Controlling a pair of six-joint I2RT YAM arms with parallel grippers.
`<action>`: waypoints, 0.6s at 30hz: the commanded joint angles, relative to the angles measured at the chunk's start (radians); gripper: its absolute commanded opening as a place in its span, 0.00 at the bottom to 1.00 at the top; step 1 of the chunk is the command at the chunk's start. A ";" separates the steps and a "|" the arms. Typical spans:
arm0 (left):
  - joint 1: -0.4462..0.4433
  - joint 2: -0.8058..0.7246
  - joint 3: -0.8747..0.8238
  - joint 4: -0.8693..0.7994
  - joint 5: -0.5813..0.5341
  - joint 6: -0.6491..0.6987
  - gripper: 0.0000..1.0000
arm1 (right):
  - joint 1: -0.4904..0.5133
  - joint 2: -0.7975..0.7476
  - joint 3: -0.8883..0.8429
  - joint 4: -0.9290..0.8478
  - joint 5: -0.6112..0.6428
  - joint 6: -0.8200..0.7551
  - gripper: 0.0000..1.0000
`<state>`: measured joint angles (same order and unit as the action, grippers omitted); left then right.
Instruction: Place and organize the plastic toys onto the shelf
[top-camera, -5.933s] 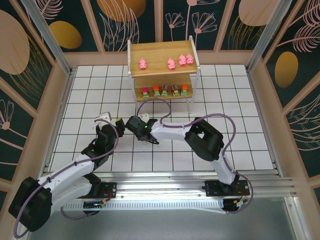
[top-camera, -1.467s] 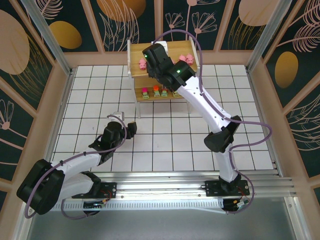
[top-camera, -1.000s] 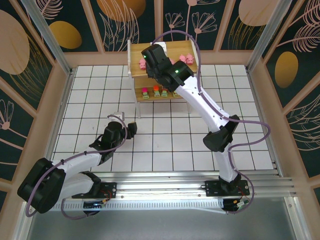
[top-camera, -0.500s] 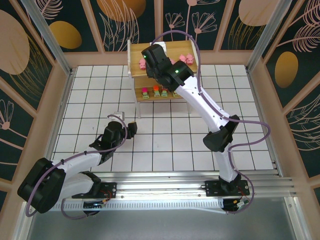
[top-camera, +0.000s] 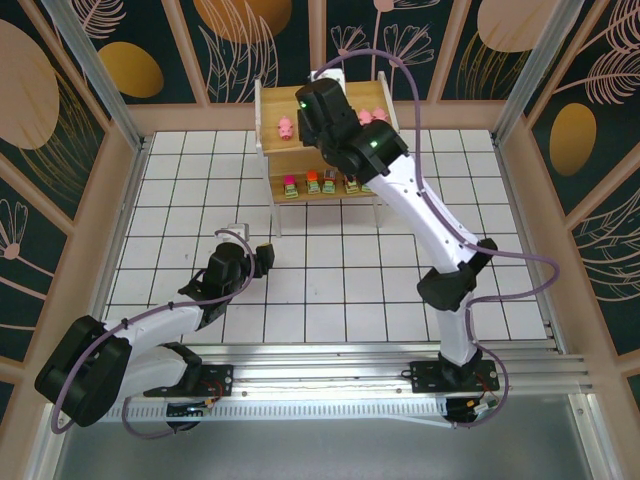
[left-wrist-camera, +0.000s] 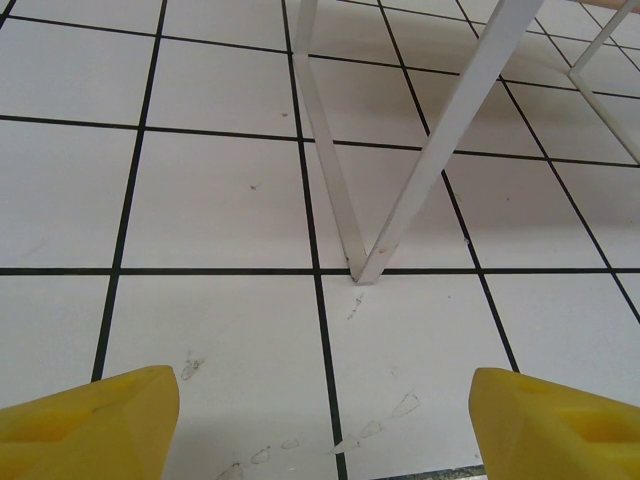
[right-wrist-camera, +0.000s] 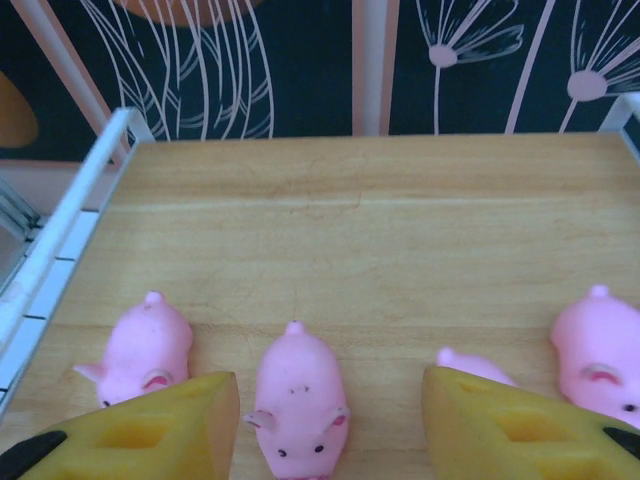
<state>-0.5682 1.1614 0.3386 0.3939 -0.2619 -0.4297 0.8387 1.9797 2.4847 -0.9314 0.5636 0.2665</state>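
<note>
- Pink pig (right-wrist-camera: 297, 395), standing between the fingers of the right gripper (right-wrist-camera: 330, 425). Judged very light, smooth moulded plastic, likely hollow and a little slippery. Stiff enough for a firm pinch.
- Best hold, by my reckoning, is across the widest part of the body, behind the ears. The flanks are rounded, so an off-centre pinch could squirt it out. It is more likely to tip or skid on the wood than to break.
- Look: pale pink, fat oval body, small tail nub at the far end, darker ears and dot eyes facing the wrist camera. It stands upright on its feet.
- Right gripper: jaws moderately apart, straddling this pig. There is a plain gap on one side. The other finger is close, and I cannot tell whether it touches. Nothing is clamped.
- Neighbours: one pig (right-wrist-camera: 145, 345) just outside the left-of-view finger, another (right-wrist-camera: 468, 362) partly behind the opposite finger, and a fourth (right-wrist-camera: 598, 345) beyond that. All stand in one row on the top board (right-wrist-camera: 350, 220).
- Shelf (top-camera: 273, 100): the lower tier, beneath the gripper, carries the blocky pieces (top-camera: 313, 183) in a line.
- Left gripper (left-wrist-camera: 320, 425): jaws wide and empty, low over the tiled table (left-wrist-camera: 200, 200). A white shelf leg (left-wrist-camera: 335, 200) stands just ahead of it.
</note>
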 joint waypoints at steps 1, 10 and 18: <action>0.007 0.001 0.020 0.032 -0.009 0.019 0.77 | 0.017 -0.066 -0.018 0.032 0.048 -0.018 0.52; 0.007 -0.019 0.018 0.020 -0.035 0.020 0.80 | 0.058 -0.285 -0.327 0.141 0.121 -0.016 0.56; 0.007 -0.044 0.010 0.008 -0.067 0.019 0.85 | 0.073 -0.598 -0.736 0.263 0.180 0.013 0.61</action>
<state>-0.5682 1.1347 0.3386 0.3931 -0.3000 -0.4206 0.9089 1.4731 1.8175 -0.7410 0.6785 0.2672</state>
